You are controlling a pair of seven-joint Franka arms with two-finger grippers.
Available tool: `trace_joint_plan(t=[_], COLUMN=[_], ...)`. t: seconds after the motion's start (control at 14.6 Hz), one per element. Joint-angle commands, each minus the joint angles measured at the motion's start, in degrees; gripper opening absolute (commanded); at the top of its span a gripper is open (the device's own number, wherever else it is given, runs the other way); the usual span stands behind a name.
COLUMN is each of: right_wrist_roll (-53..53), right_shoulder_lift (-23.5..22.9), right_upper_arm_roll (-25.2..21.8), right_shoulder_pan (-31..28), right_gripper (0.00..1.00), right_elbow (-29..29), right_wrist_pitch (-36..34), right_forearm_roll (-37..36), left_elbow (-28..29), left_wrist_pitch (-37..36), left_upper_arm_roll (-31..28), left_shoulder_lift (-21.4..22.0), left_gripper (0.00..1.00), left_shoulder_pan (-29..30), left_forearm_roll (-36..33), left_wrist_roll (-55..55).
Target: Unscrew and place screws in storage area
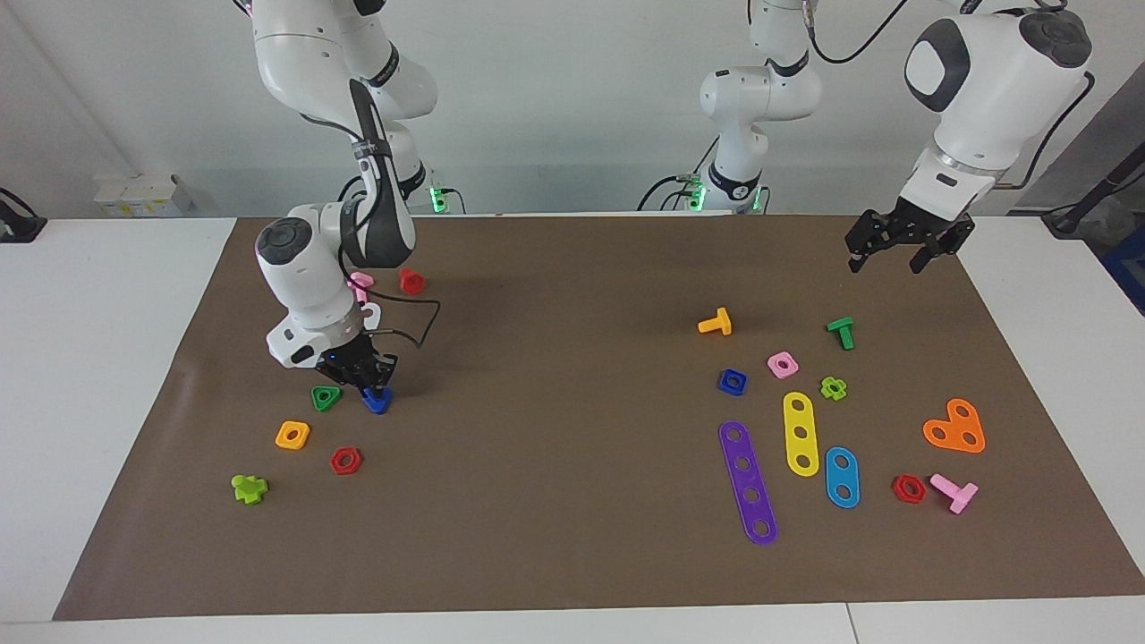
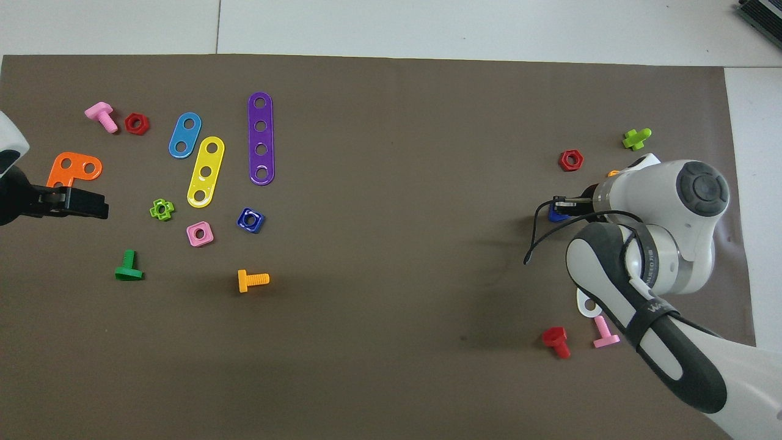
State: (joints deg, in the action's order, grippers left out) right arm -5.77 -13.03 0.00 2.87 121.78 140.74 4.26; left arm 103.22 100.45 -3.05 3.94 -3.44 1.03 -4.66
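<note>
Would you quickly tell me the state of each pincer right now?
Left pincer: open, empty, waiting above the brown mat.
Right pincer: closed on the small dark-blue plastic bolt, low beside the green triangular nut.

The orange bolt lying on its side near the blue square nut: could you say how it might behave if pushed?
The orange bolt looks like light plastic, so it probably slides easily on the paper mat. Its round shank may roll, though the flat head should stop it.

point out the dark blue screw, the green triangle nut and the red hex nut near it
dark blue screw (image 1: 377, 402), facing view, its head
green triangle nut (image 1: 326, 397), facing view, its rim
red hex nut (image 1: 345, 461), facing view, its rim
</note>
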Motion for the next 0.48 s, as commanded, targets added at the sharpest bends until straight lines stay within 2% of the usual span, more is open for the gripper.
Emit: trace_joint_plan(t=[0.0,0.14,0.41], right_wrist_roll=[1.5,-0.6,-6.8], right_shoulder_lift=[1.9,3.6,6.9], right_upper_arm_roll=[0.7,0.6,0.1], right_shoulder_pan=[-0.8,-0.4,-0.5], right_gripper=[1.00,1.00,1.00], right_elbow=[1.4,-1.3,-12.8], right_wrist_pitch=[0.9,-1.5,-17.0], right_forearm_roll=[1.8,1.7,-1.2], left_elbow=[2.1,2.1,2.1], left_wrist_pitch=[1.1,1.1,1.1], left_upper_arm_roll=[0.0,0.0,0.0], left_shoulder_lift=[1.9,1.8,1.9], left_gripper=[1.00,1.00,1.00], left_shoulder_pan=[0.4,0.3,0.4], left_forearm_roll=[0.8,0.8,0.8], left_wrist_roll=[-0.8,-0.8,-0.8])
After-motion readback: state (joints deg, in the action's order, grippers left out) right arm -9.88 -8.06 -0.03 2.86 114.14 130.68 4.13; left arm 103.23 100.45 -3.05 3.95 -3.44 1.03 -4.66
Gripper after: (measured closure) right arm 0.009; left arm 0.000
